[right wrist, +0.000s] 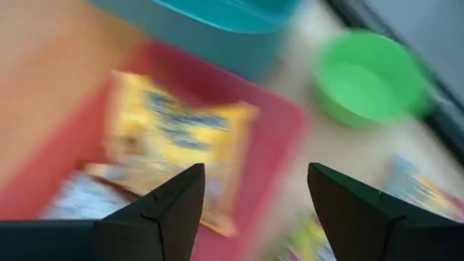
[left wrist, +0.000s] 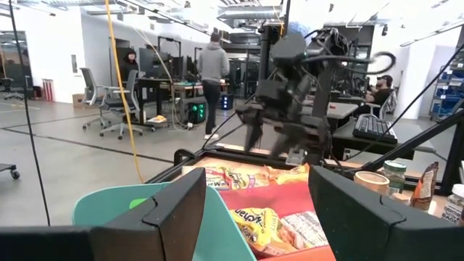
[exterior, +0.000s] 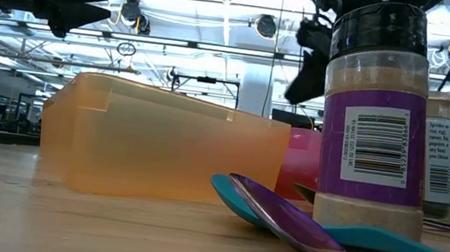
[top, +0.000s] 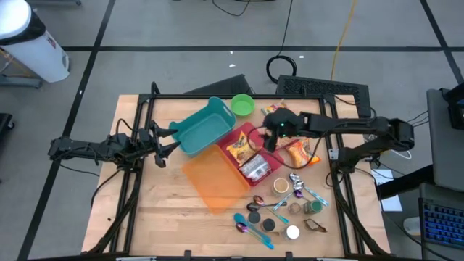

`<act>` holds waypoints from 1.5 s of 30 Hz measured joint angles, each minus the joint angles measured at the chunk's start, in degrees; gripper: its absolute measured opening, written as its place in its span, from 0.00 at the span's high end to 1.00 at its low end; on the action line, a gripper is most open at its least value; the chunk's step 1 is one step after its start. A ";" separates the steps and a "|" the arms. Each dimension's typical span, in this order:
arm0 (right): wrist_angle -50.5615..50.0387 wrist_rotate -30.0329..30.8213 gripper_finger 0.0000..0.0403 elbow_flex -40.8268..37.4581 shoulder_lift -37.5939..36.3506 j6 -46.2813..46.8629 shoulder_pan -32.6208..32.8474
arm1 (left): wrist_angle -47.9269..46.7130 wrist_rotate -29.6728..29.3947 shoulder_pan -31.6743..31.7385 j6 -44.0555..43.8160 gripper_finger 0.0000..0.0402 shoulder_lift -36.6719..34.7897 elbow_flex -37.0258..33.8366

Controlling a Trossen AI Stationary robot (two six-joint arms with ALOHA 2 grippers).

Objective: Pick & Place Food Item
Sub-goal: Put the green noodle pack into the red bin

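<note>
From above, the right gripper (top: 271,138) hangs over the red bin's (top: 250,133) far edge, beside the yellow snack bag (top: 239,150) lying inside it; the left gripper (top: 165,147) waits by the teal bin (top: 203,127), near the orange bin (top: 214,176). At table height, a spice jar (exterior: 376,119) and spoons (exterior: 299,225) fill the foreground. The left wrist view shows its fingers (left wrist: 170,210) spread wide and empty. The right wrist view shows fingers (right wrist: 174,206) wide apart above the bag (right wrist: 174,138), a green bowl (right wrist: 370,80) nearby
</note>
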 joint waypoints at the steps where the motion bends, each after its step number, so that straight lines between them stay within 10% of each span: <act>1: -3.11 2.41 0.42 0.00 -0.82 1.07 -0.23 | 0.05 0.03 0.00 0.01 0.37 -0.01 0.01; 7: -13.70 7.82 0.42 -0.51 -1.63 7.56 -2.59 | 0.02 -0.05 0.00 0.01 0.37 0.00 0.00; 45: 6.85 3.56 0.56 -18.45 -0.31 12.77 -11.41 | 0.05 -0.05 0.00 0.02 0.37 0.01 0.00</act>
